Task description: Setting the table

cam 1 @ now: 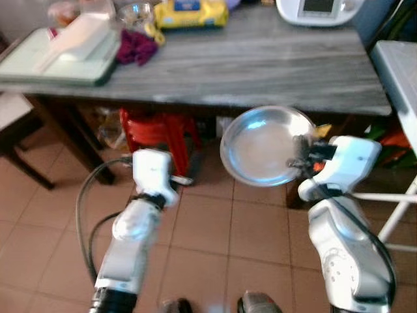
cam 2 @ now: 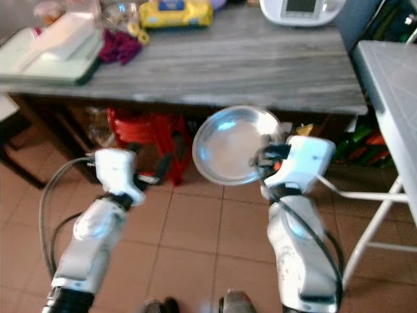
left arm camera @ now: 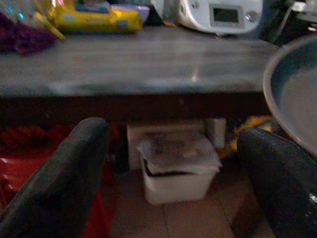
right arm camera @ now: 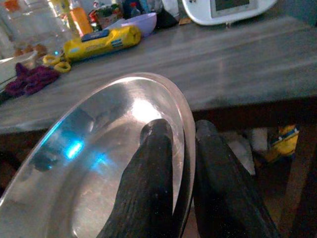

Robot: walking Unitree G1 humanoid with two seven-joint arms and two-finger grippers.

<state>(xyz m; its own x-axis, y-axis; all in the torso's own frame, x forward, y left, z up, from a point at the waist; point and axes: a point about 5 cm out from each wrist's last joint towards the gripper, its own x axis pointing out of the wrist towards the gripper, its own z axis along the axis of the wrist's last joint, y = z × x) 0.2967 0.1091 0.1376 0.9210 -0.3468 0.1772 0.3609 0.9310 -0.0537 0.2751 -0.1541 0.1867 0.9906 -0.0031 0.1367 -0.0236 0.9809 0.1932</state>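
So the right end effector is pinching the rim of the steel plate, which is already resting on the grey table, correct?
Not quite. The right end effector does pinch the rim of the steel plate, but the plate is not on the grey table. The left eye view shows it held in the air in front of the table's near edge, over the tiled floor.

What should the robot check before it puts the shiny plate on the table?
1. Grip: right gripper pinches the rim of the round silver metal plate, one finger on each side: ok.
2. Plate height: it is held higher than the grey wooden table edge, over the floor: ok.
3. Landing spot: bare tabletop ahead: ok.
4. Left gripper: open, empty: ok.
5. Clutter: yellow packet and purple cloth lie far back: ok.
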